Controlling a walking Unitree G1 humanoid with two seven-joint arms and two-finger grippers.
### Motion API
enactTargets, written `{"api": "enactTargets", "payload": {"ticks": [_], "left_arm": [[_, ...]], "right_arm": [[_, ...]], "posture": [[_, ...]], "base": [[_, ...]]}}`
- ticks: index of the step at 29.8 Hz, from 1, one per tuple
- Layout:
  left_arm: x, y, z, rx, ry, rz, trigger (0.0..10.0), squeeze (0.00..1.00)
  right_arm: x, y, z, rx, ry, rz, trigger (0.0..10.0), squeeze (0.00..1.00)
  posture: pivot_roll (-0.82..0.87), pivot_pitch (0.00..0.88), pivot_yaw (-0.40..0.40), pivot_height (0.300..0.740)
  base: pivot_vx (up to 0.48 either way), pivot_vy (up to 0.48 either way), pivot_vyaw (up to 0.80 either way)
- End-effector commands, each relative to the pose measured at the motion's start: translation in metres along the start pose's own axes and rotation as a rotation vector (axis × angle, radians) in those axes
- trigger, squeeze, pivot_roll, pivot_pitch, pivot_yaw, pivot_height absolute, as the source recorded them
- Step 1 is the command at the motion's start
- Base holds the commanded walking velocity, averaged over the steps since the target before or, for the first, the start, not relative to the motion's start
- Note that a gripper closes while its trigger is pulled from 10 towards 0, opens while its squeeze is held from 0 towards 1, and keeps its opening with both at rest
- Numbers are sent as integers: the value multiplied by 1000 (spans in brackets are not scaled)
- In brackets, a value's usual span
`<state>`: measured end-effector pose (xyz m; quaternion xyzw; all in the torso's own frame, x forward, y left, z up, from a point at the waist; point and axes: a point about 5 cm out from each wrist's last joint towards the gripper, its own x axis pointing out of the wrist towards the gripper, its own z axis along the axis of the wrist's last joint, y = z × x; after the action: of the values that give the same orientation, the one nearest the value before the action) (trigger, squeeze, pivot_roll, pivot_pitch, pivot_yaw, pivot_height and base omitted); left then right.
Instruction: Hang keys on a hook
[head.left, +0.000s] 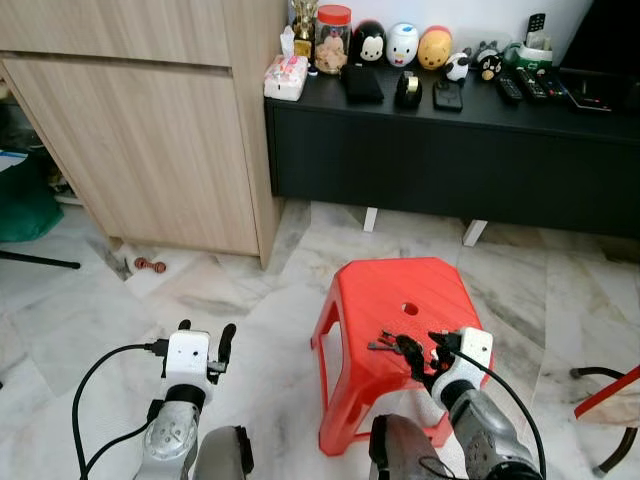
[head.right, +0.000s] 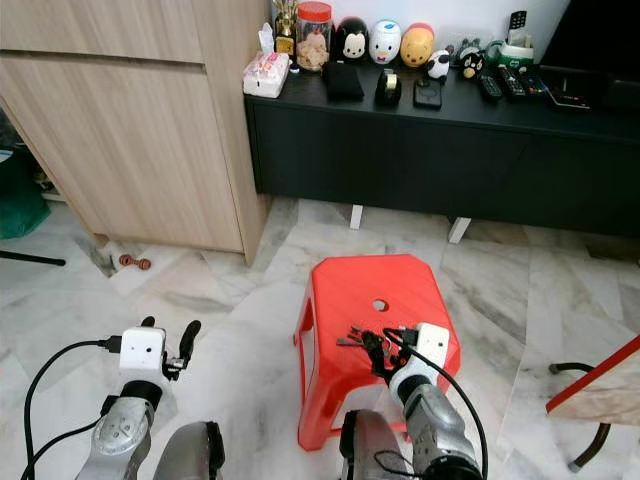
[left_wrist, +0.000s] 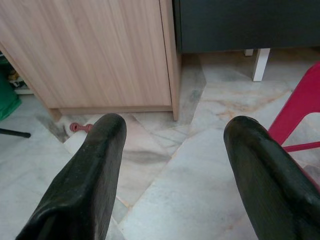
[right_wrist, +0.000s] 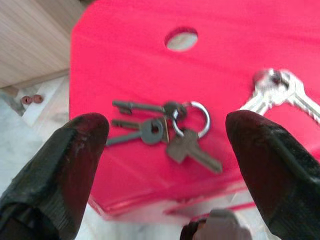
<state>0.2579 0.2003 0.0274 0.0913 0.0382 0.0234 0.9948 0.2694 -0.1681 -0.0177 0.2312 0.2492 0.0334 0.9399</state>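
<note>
My right gripper (right_wrist: 165, 165) is spread wide, poised just over the near edge of the red plastic stool (head.left: 375, 290), holding nothing. Between its two black fingers (right_wrist: 60, 160) lies the bunch of dark keys on a silver ring (right_wrist: 167, 127), flat on the stool top, on the near side of the round hole (right_wrist: 181, 39). A second set of pale silver keys (right_wrist: 277, 90) lies on the same seat, apart from the first.

My left gripper (head.left: 203, 340) is also wide open and empty, hovering over the marble floor (head.left: 90, 310) well to the left of the stool.

Beyond the stool: light wood cabinet (head.left: 150, 130) on the left, a small red object (head.left: 150, 265) on the floor at its base. Long black low console (head.left: 450, 160) along the wall, with a red-lidded jar (head.left: 332, 38), round figurines (head.left: 403, 44) and remotes (head.left: 528, 85) on top.
</note>
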Motion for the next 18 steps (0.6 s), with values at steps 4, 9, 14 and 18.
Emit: {"api": "enactTargets", "payload": {"ticks": [4,9,14,18], "left_arm": [[-4,-2,-5,5,26,-4,10000,0],[-6,-2,-9,8,44,-7,10000,0],[-6,-2,-11,-4,55,1,10000,0],[-6,-3,-10,-7,58,-3,10000,0]], "right_arm": [[-1,-6,-3,22,37,-9,10000,0],[-1,-9,-2,57,31,-24,10000,0],[-2,-11,-5,43,56,-26,10000,0],[-1,-10,-5,52,66,-15,10000,0]], "posture": [[8,104,-91,591],[0,104,-91,591],[0,104,-91,591],[2,105,-94,591]], "base": [[0,0,0],[0,0,0],[0,0,0],[0,0,0]]}}
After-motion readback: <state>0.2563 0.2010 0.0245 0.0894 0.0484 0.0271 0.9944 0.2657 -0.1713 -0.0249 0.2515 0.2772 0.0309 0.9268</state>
